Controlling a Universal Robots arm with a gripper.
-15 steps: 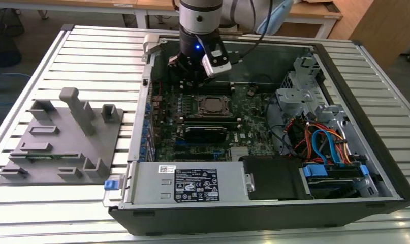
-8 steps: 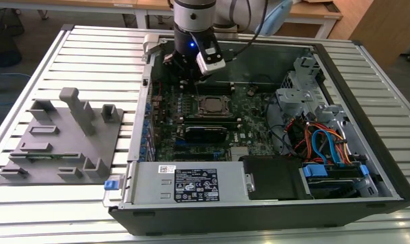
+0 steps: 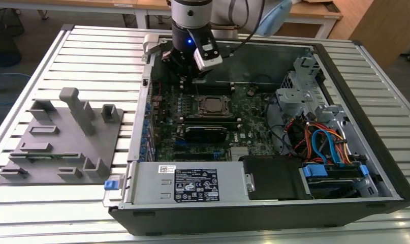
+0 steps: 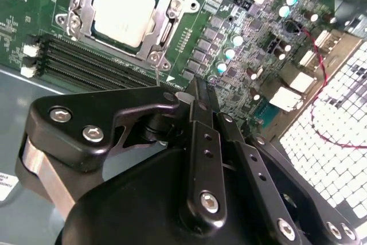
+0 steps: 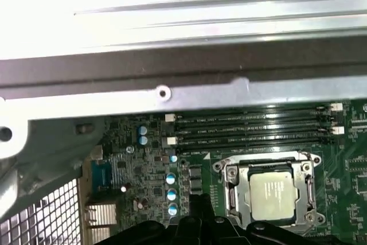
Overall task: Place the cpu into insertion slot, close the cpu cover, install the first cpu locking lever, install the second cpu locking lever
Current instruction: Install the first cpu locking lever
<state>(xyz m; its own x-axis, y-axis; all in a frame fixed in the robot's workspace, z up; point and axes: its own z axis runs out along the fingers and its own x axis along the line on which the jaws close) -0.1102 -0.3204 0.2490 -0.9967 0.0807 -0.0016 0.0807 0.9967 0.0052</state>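
Note:
The cpu (image 3: 210, 105) (image 4: 123, 10) (image 5: 275, 196) lies flat in the insertion slot (image 3: 198, 108) on the green board, its dull silver top showing. The cpu cover (image 4: 166, 21) (image 5: 232, 190) lies down around it as a silver frame. A thin wire lever (image 4: 156, 73) runs beside the socket's edge. My gripper (image 3: 191, 75) (image 4: 198, 87) (image 5: 198, 202) hangs above the board a short way from the socket, toward the case's far wall. Its black fingers are shut together with nothing between them.
Black memory slots (image 5: 252, 130) run between the socket and the case's metal wall (image 5: 172, 93). A drive cage (image 3: 303, 96) and coloured cables (image 3: 323, 145) fill the exterior view's right of the case; the power supply (image 3: 184, 184) sits at the front. A grey fixture block (image 3: 62, 140) stands outside.

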